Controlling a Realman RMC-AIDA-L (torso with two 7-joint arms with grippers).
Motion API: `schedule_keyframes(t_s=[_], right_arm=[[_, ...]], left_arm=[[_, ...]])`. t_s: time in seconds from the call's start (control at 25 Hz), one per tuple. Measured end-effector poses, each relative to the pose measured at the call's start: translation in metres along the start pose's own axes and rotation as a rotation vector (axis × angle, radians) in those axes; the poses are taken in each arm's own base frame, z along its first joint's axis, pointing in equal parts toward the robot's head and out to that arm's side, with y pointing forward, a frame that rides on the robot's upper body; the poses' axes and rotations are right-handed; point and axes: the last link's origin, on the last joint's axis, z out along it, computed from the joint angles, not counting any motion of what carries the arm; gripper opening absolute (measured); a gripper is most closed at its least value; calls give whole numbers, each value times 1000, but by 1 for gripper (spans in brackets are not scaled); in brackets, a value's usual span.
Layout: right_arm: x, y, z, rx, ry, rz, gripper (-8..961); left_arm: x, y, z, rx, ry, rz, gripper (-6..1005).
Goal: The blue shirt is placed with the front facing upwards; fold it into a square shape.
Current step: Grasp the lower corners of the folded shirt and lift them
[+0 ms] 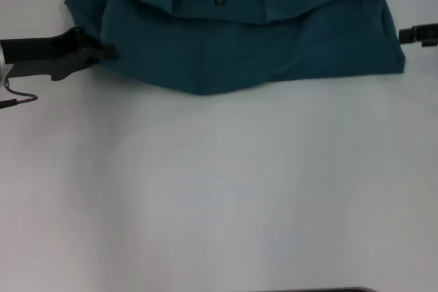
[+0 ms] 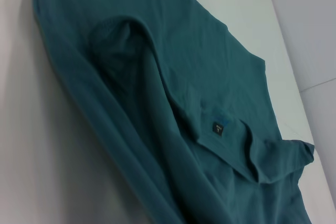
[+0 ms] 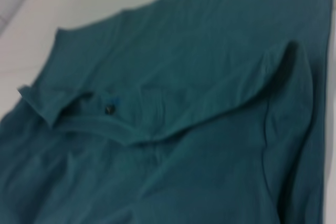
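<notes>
Matt cotton-like blue shirt (image 1: 233, 46)

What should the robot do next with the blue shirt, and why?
Probably pinch its near right corner. The left end effector sits right at the left edge of the blue shirt, which is only partly folded, collar and neck tag showing on top. The right end effector waits beside the other edge.

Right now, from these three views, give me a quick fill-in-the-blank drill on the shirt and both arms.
1. The dark teal-blue cotton T-shirt lies on a plain ____ table.
2. The left gripper sits at the shirt's ____ edge in the head view.
3. The small dark neck tag lies inside the shirt's ____.
4. The right gripper shows at the head view's ____ border, beside the shirt.

Missing words: white; left; collar; right
</notes>
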Motion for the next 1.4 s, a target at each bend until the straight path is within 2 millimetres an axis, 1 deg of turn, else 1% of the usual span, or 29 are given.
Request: schedule_keyframes(t_s=[0.12,0.32,0.68,1.12,1.4], right_arm=[[1,2,9,23,44,44,761],[1,0,18,57,22,82,761],[6,2,39,104,25,57,757],[10,6,56,108,40,61,750],[8,15,64,82,45,53,747]], left_arm=[[0,0,-1,0,0,-4,7],[2,2,1,-3,-1,3,6],[4,5,3,-7,4,9,6],[4,5,3,-6,6,7,6],[5,4,3,-8,13,4,6]])
